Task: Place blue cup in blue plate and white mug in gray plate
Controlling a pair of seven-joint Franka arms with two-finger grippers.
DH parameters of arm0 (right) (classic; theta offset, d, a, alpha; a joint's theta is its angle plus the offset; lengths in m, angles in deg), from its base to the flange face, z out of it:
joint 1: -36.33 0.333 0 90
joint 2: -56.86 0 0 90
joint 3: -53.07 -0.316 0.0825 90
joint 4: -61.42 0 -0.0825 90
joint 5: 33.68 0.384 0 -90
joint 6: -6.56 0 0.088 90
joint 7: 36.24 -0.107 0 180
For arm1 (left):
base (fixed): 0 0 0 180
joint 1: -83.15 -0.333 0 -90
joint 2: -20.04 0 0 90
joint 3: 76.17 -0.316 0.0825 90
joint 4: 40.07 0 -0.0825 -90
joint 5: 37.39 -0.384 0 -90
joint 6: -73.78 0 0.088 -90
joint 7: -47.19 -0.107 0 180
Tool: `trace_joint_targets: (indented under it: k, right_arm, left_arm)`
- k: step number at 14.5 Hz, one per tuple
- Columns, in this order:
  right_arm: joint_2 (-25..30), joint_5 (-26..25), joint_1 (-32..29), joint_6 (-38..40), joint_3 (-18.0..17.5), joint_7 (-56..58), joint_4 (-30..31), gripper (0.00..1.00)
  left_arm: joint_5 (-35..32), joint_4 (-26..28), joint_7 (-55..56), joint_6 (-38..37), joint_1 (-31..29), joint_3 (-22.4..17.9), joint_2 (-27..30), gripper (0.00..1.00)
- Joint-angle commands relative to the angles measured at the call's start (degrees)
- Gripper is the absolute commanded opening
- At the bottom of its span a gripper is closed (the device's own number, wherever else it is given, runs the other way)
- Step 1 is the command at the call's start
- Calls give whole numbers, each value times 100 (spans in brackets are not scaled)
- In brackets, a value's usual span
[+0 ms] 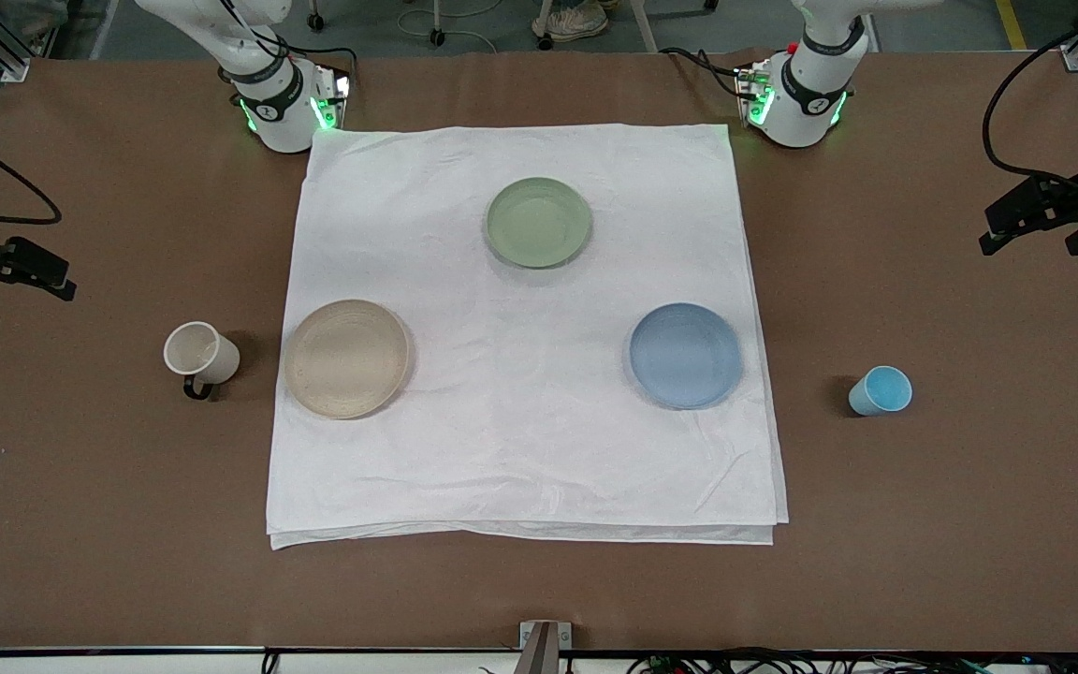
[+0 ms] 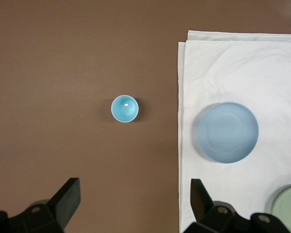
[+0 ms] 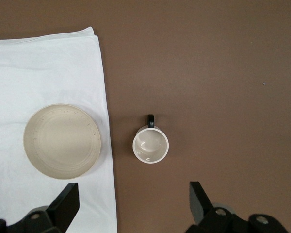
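Note:
The blue cup (image 1: 881,390) stands upright on the bare brown table at the left arm's end, apart from the blue plate (image 1: 686,355) on the white cloth. The white mug (image 1: 200,355) stands upright on the bare table at the right arm's end, beside the gray plate (image 1: 346,358). Both plates are empty. My left gripper (image 2: 135,182) is open and empty, high over the bare table, with the blue cup (image 2: 124,108) and blue plate (image 2: 228,132) below it. My right gripper (image 3: 133,185) is open and empty, high over the bare table, with the mug (image 3: 150,145) and gray plate (image 3: 62,141) below.
A white cloth (image 1: 520,449) covers the table's middle. An empty pale green plate (image 1: 538,222) lies on it, farther from the front camera than the other two plates. The arm bases stand along the edge of the table farthest from the front camera.

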State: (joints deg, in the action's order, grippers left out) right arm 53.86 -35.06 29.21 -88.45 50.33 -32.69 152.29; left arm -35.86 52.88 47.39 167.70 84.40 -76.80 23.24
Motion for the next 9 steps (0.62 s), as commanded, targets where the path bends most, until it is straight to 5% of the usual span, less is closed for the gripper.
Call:
trace_joint_targets:
  k: [1,6,9]
  right_arm:
    - [185,-47,-123,-9,-96,-83,202,100]
    - [20,-56,-141,-114,-87,-83,202,100]
    - [-970,-56,-351,-684,-87,-74,202,100]
  left_arm:
    - [164,-85,-55,-120,-38,2,-21,100]
    - [338,-76,6,-120,-90,-50,-91,100]
    - [437,46,50,-24,-459,-51,-564,100]
